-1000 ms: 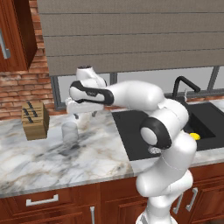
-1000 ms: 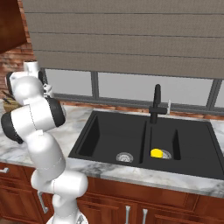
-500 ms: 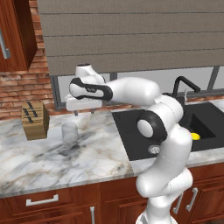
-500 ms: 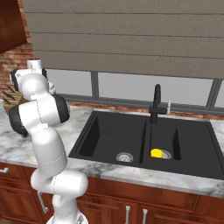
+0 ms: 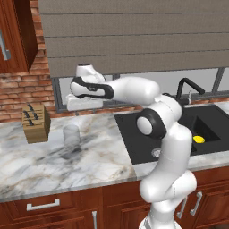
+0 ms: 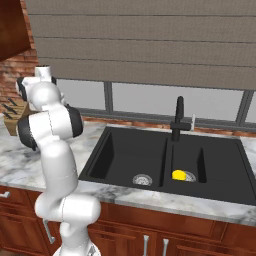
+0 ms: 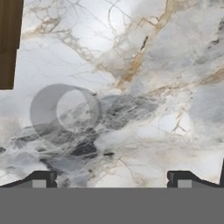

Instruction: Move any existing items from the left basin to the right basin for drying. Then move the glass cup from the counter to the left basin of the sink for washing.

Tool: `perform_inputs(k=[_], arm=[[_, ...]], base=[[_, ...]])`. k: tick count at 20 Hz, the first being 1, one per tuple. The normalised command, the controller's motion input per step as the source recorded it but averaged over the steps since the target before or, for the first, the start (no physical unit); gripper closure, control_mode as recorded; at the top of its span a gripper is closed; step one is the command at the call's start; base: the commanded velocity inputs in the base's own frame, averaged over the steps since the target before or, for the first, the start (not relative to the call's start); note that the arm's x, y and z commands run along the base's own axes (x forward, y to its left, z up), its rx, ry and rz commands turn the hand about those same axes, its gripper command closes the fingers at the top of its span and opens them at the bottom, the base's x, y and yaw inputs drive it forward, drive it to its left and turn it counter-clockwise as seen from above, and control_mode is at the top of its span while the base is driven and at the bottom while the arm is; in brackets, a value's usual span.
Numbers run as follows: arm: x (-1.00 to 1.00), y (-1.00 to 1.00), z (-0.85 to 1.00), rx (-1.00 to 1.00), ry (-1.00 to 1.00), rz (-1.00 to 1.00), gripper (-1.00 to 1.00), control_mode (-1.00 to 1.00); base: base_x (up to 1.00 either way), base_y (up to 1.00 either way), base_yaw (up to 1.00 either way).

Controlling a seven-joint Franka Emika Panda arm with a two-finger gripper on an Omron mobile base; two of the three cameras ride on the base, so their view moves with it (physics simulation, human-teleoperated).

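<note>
The glass cup [image 5: 70, 135] stands upright on the white marble counter [image 5: 53, 165], left of the sink. My gripper [image 5: 82, 107] hangs above the counter, up and to the right of the cup, apart from it. In the hand view I look down on the glass cup [image 7: 65, 116], which lies left of the midline between the wide-open fingertips of the gripper [image 7: 111, 180]; nothing is between them. The small yellow container [image 6: 179, 175] [image 5: 198, 139] lies in the narrower right basin [image 6: 220, 160]. The wider left basin [image 6: 125, 150], with its silver drain [image 6: 142, 178], holds nothing.
A wooden knife block [image 5: 35, 123] stands on the counter left of the cup, and shows as a dark brown block [image 7: 8, 43] in the hand view. The black faucet [image 6: 179, 120] rises behind the divider between the basins. A window and brick wall back the counter.
The arm has swung a little further left and the hand has levelled out over the counter by the glass cup. The jaws have stayed open. The yellow container has not moved.
</note>
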Motion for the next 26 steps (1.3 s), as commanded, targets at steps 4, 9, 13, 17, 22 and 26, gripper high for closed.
perform_inputs(k=[4,9,13,17,22,26], arm=[[0.22,0.06,0.0,0.0,0.01,0.0,-1.0,-1.0],[0.17,0.05,0.0,0.0,0.0,0.0,-1.0,-1.0],[0.14,0.04,0.0,0.0,0.0,0.0,-1.0,-1.0],[0.05,0.0,-0.01,0.0,0.0,0.0,-1.0,-1.0],[0.0,0.0,-0.06,0.0,0.0,0.0,-1.0,-1.0],[0.0,0.0,-0.19,0.0,0.0,0.0,-1.0,-1.0]], base=[[0.0,0.0,0.0],[0.0,0.0,0.0],[0.0,0.0,0.0],[0.0,0.0,0.0],[0.0,0.0,0.0],[0.0,0.0,0.0]])
